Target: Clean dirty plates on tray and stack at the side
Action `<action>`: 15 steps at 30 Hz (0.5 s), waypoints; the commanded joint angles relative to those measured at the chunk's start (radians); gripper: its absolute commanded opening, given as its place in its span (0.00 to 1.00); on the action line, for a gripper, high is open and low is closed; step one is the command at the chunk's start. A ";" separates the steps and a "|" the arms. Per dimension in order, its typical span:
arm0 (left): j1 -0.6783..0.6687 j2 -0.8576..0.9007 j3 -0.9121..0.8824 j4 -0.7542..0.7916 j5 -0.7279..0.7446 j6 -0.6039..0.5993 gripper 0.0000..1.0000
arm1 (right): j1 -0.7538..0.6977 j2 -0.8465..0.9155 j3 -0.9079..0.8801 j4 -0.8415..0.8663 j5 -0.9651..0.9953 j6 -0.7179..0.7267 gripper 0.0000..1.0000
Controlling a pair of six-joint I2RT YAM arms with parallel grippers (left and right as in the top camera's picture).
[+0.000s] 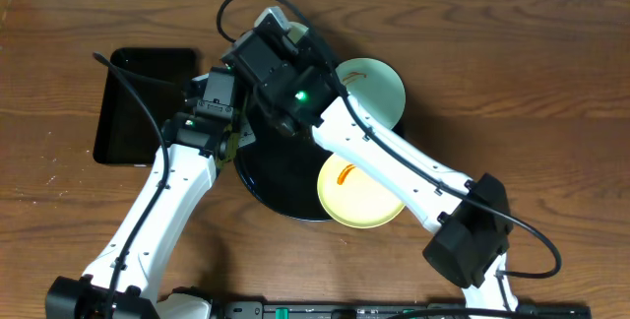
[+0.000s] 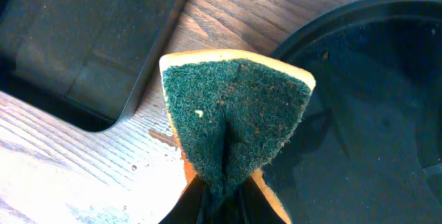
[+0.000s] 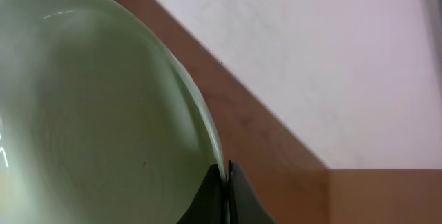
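Observation:
My right gripper (image 3: 226, 189) is shut on the rim of a pale mint plate (image 3: 90, 113), held tilted up off the table; its face looks clean. In the overhead view that hand sits over the back of the round black tray (image 1: 276, 176), its fingers hidden under the wrist (image 1: 281, 58). A yellow plate (image 1: 359, 201) with an orange smear lies on the tray's front right rim. Another mint plate (image 1: 379, 88) rests at the tray's back right. My left gripper (image 2: 224, 196) is shut on a green-faced yellow sponge (image 2: 235, 106), just left of the tray (image 2: 359, 79).
A rectangular black tray (image 1: 138, 102) lies on the wooden table to the left, close to the sponge and seen near it as the rectangular tray (image 2: 83, 37). My right arm crosses over the round tray from the front right.

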 commanded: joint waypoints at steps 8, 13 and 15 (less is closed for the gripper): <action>0.003 0.006 -0.010 -0.001 -0.005 -0.010 0.12 | -0.306 -0.046 0.043 -0.165 -0.722 0.325 0.01; 0.003 0.006 -0.010 -0.001 -0.005 -0.010 0.12 | -0.505 -0.046 0.040 -0.215 -1.198 0.332 0.01; 0.003 0.006 -0.010 -0.001 -0.005 -0.010 0.12 | -0.570 -0.046 0.040 -0.238 -1.324 0.332 0.01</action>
